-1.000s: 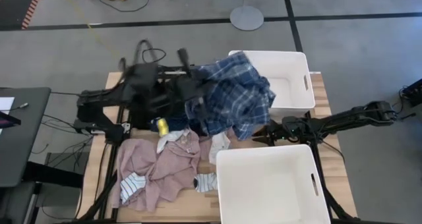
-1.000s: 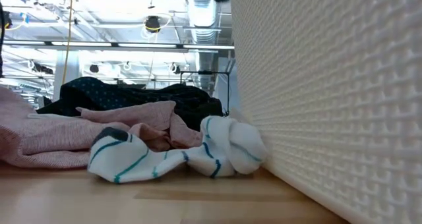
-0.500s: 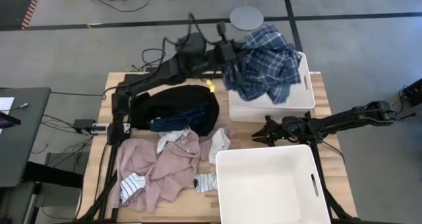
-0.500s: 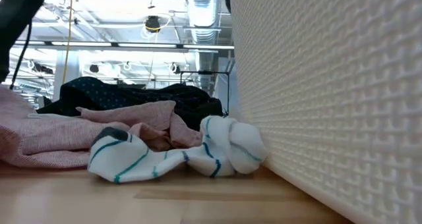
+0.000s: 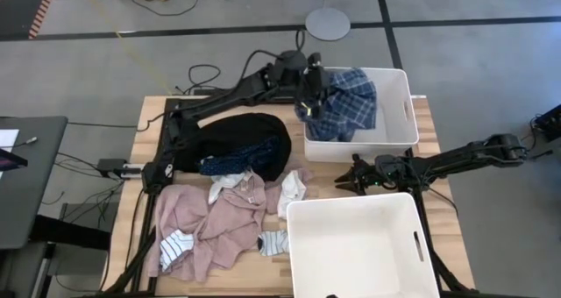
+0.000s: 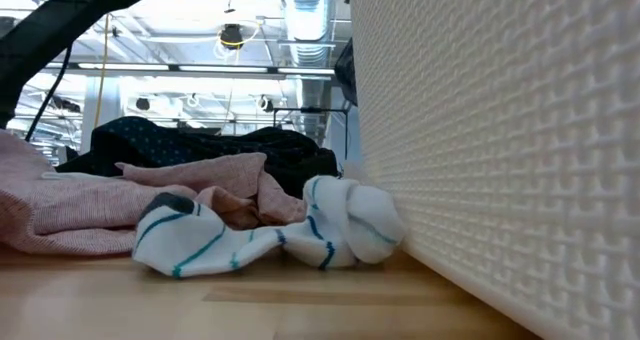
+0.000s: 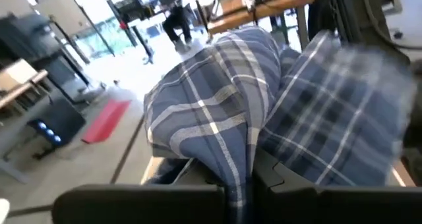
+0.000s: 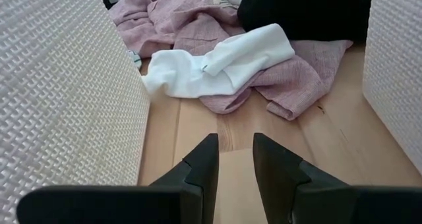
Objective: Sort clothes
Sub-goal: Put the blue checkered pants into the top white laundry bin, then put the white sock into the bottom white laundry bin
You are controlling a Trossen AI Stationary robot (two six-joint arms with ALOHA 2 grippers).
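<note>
left gripper point(image 5: 308, 86): over the near-left rim of the far bin, fingers clamped tight on the plaid shirt; the wrist view shows cloth pinched between them.
plaid shirt point(image 5: 344, 103): blue-white, bunched, hanging from the left gripper into the far bin; most of it inside, a fold draped on the bin's left wall.
far bin point(image 5: 396, 96): white plastic, far right corner of the wooden table point(image 5: 443, 206).
right gripper point(image 5: 344, 180): low over the table between the far bin and the near bin, pointing toward the clothes pile; fingers slightly apart, nothing between them.
near bin point(image 5: 359, 245): white plastic, just toward the camera side of the far bin; no clothes seen in it.
black garment point(image 5: 235, 140): heaped just left of the far bin, under the left arm.
navy dotted garment point(image 5: 230, 161): at the black garment's near edge, partly tucked under it.
pink garment point(image 5: 215, 223): spread out left of the near bin, touching the black garment's near side.
white sock point(image 8: 217, 60): lying on the pink garment's right edge, ahead of the right gripper, in the gap between the two bins.
striped socks point(image 6: 262, 235): one against the near bin's left wall, another point(image 5: 178, 245) at the pink garment's left near corner.
</note>
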